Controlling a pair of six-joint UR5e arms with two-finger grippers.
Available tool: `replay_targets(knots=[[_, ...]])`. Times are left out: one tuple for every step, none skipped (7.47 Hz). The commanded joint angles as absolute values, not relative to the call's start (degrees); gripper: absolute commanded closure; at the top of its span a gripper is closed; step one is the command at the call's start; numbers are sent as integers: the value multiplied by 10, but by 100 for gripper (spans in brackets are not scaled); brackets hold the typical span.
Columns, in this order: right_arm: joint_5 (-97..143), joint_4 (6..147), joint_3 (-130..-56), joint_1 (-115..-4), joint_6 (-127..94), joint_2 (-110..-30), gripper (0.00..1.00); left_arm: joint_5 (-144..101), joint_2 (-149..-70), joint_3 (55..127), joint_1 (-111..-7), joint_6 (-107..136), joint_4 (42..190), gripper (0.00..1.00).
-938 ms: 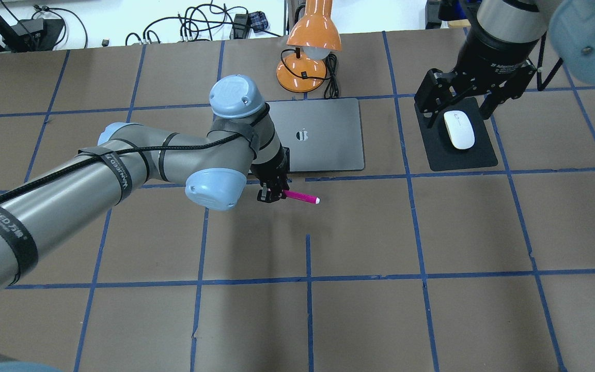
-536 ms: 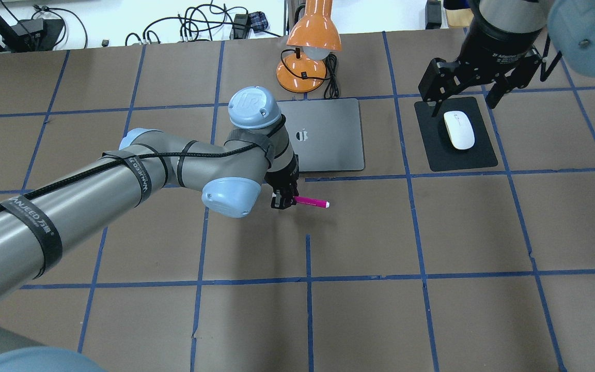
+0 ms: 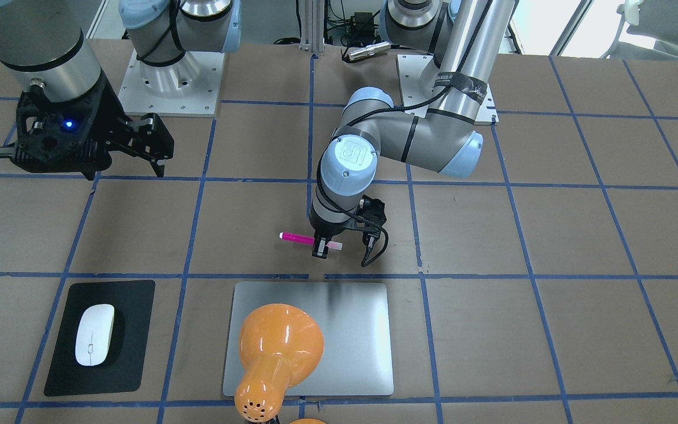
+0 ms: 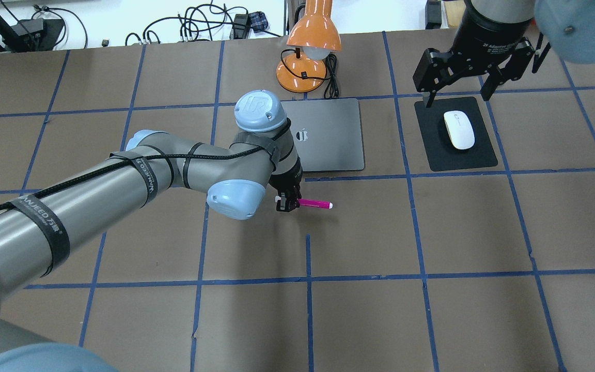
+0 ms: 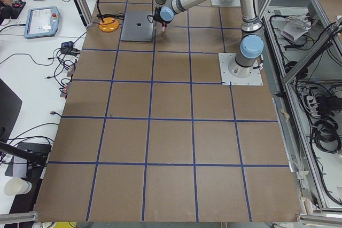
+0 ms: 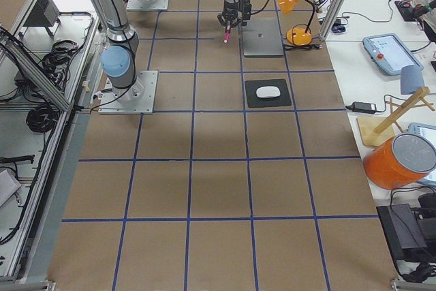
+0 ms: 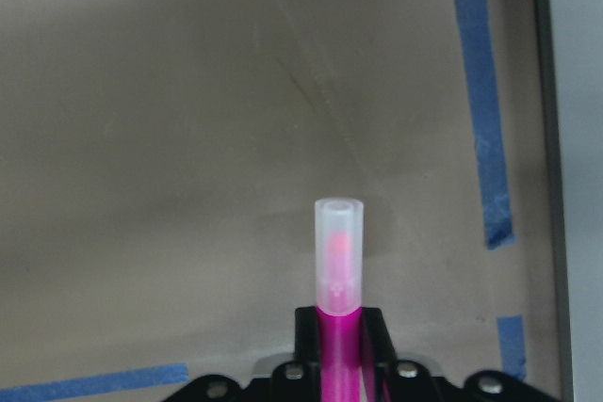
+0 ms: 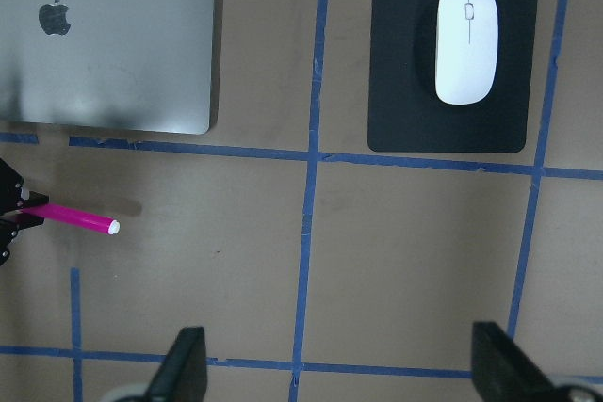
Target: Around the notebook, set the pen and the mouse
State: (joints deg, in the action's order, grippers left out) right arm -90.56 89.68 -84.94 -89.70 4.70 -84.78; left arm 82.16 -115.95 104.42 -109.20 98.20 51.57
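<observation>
My left gripper (image 4: 287, 202) is shut on the pink pen (image 4: 315, 204), holding it level just off the table in front of the notebook's near edge. In the left wrist view the pen (image 7: 337, 270) sticks out from between the fingers, pale end first. The silver-grey notebook (image 4: 328, 139) lies flat and closed. To its right, the white mouse (image 4: 458, 129) rests on a black mat (image 4: 475, 160). My right gripper (image 4: 456, 98) hangs open high above the bare table in front of the mat, holding nothing. Its wrist view shows the mouse (image 8: 467, 42), notebook (image 8: 104, 35) and pen (image 8: 80, 218) below.
An orange desk lamp (image 4: 310, 41) stands just beyond the notebook, its head leaning over it (image 3: 277, 347), with its cord beside the base. Brown paper with blue tape lines covers the table. Cables lie past the far edge.
My left arm has carried the pen a little to the right along the notebook's near edge. My right gripper has moved a little forward, toward the mouse, staying open.
</observation>
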Motion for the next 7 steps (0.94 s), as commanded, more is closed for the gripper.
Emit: replay_targets(knots=[[-904,896,-853,-897,47,-850,0,821,-1165,1045,-1092,982,516,86],[-904,896,-853,-897,47,-851,0,821,-1168,1045,-1092,983,515,75],[-904,896,-853,-897,47,-850,0,821,-1168,1044,-1092,983,515,64],[-904,892,-857,-897,47,-852,0,822,-1165,1042,-1092,974,515,33],[-907,892,-861,-897,54,-854,0,830,-1166,1040,-1092,963,517,0],[-907,892,-862,-897,55,-854,0,833,-1163,1040,-1092,952,516,0],[-905,892,-862,-897,57,-854,0,833,-1147,1036,-1084,881,520,0]])
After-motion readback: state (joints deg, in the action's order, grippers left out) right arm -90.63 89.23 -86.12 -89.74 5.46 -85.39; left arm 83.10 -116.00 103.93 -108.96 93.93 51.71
